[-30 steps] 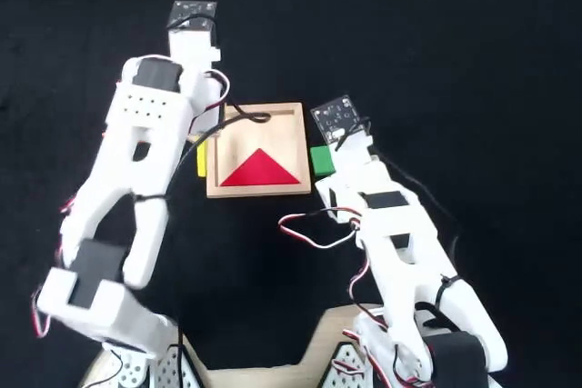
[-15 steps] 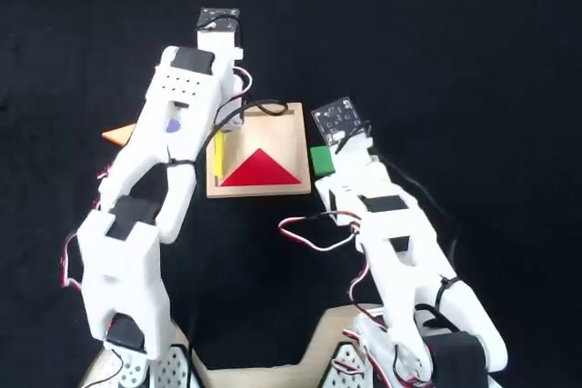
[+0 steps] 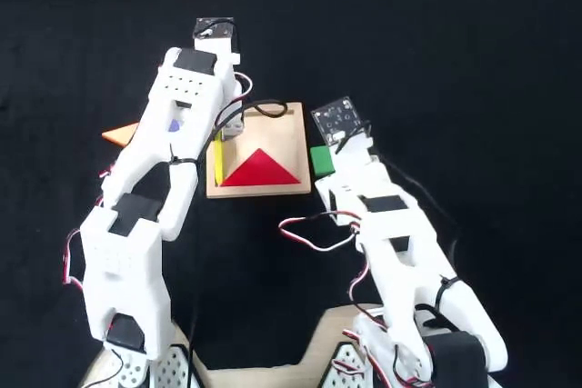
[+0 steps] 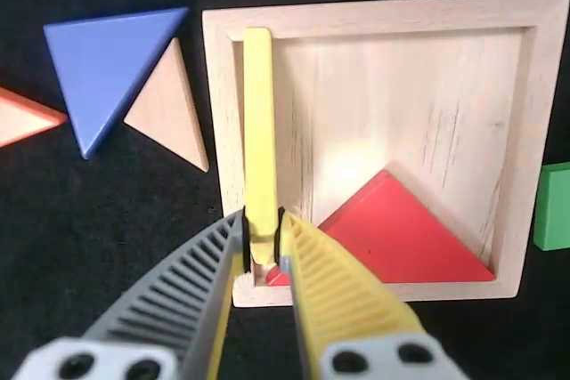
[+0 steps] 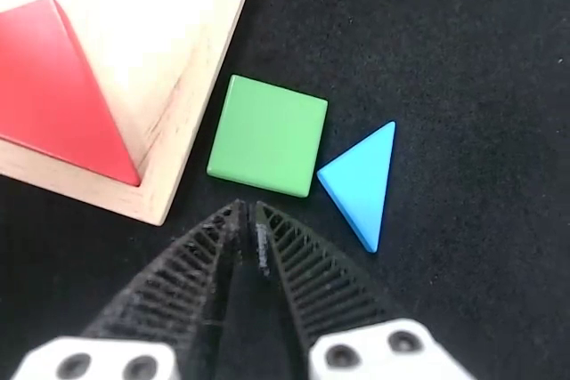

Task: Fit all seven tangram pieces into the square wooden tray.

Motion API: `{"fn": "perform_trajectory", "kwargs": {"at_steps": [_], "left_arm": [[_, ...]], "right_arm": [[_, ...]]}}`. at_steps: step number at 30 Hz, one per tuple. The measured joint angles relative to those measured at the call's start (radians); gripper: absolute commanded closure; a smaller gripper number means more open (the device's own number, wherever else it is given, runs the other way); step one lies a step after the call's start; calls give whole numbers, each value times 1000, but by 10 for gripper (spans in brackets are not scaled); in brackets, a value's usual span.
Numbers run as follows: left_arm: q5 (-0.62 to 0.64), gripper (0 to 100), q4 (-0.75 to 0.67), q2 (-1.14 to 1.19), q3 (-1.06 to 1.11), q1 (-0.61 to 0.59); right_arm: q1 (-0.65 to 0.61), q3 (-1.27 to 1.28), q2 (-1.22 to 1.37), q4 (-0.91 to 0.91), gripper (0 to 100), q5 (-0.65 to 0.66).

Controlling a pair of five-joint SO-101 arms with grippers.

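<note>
Pinching the yellow piece (image 4: 258, 131) at its near end, the left end effector (image 4: 263, 251) sits over the near corner of the square wooden tray (image 4: 374, 20), on the left arm's side; the fingertips (image 4: 239, 242) clamp its two flat faces. The piece stands on its thin edge and reads as a narrow strip running along the inside of the tray wall, from the near rim almost to the far rim. Cannot tell whether its lower edge touches the tray floor. The red triangle (image 4: 401, 238) lies flat in the tray, long side against the near wall, apex toward the middle; one sharp corner reaches up to the yellow piece by the fingertips. Right end effector (image 5: 248, 220): fingers pressed together, nothing between them, held above the black worktop (image 3: 455, 61) just short of the green square (image 5: 267, 135). The square lies flat just beside the tray's outer wall on the right arm's side, by the near corner. The light blue triangle (image 5: 361, 184) lies on the square's far side from the tray, one corner at the square's corner; contact not certain. Outside the tray on the left arm's side: a pale wooden triangle (image 4: 169, 109) nearest the wall, the blue triangle (image 4: 107, 64) edge to edge with it, and the orange triangle (image 4: 22, 117) farthest out, its tip near the blue one.
</note>
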Motion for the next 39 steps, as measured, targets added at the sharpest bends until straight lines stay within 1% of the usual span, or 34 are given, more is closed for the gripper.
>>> {"fn": "perform_trajectory", "kwargs": {"at_steps": [3, 9, 26, 28, 32, 39], "left_arm": [[0, 971, 3, 0, 0, 0], [5, 971, 60, 0, 0, 0], [5, 969, 60, 0, 0, 0], [5, 945, 60, 0, 0, 0], [2, 846, 60, 2, 0, 0], [5, 848, 68, 11, 2, -3]], "right_arm": [[0, 0, 0, -5, 985, 0], [0, 0, 0, -6, 985, 0], [0, 0, 0, -6, 984, 0], [0, 0, 0, -6, 984, 0], [0, 0, 0, -6, 984, 0], [0, 0, 0, -6, 984, 0]]}}
